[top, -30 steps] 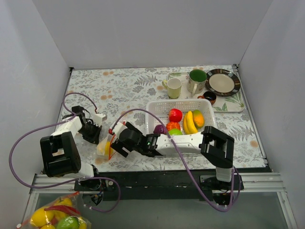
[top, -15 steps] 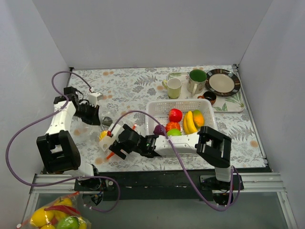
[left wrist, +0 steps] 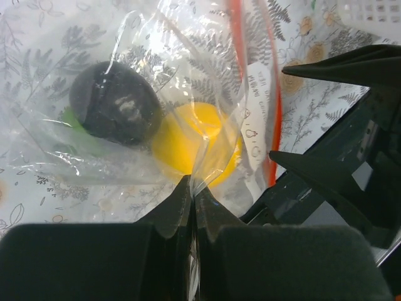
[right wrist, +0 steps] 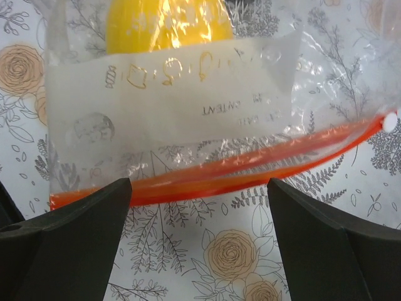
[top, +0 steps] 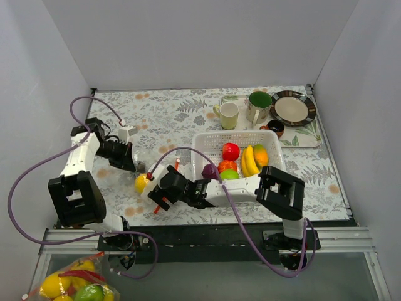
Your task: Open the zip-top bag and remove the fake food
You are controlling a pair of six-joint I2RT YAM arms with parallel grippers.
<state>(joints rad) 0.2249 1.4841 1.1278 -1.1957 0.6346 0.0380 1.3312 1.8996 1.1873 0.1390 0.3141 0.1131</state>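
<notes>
The left gripper (left wrist: 191, 188) is clenched on a fold of the zip-top bag (left wrist: 207, 75), which lies on the table (top: 175, 113) between the arms. Its wrist view best shows what is left inside: a yellow piece (left wrist: 197, 144) and a dark round piece (left wrist: 113, 110). The right gripper (right wrist: 199, 183) stands released astride the red zip strip (right wrist: 219, 179) (possibly parted, though the view is unclear). Only the top view shows the basket (top: 238, 133) holding several pieces of fake food (top: 241, 160), so the task looks mostly done.
</notes>
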